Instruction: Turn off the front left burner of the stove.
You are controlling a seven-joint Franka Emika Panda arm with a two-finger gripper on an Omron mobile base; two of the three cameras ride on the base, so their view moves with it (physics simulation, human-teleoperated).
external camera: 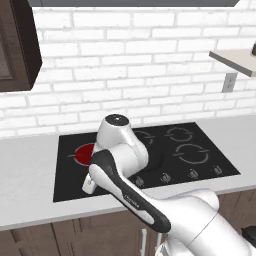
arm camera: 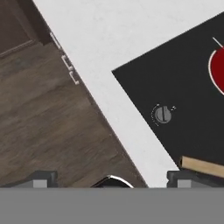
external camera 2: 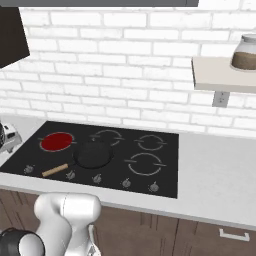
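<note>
The stove (external camera 2: 165, 150) is a glossy black cooktop set in a grey counter. Its front left burner (external camera 2: 56, 141) glows red at the left end, and my arm half hides this burner (external camera: 81, 154) in the left base view. A row of small grey knobs runs along the front edge, the leftmost knob (external camera 2: 29, 169) below the red disc. In the hand view my gripper (arm camera: 111, 181) is open, hovering above the stove's front left corner. That knob (arm camera: 163, 114) lies ahead between the fingertips (arm camera: 41, 179), apart from them. The red disc's edge (arm camera: 217, 70) shows at the right.
A black frying pan (external camera 2: 92, 154) with a wooden handle (external camera 2: 55, 170) sits mid-stove; the handle's end (arm camera: 203, 166) lies close to my right fingertip. The counter to the left is bare. A shelf (external camera 2: 220, 75) holds a jar (external camera 2: 245, 52). Dark cabinets (arm camera: 39, 113) sit below.
</note>
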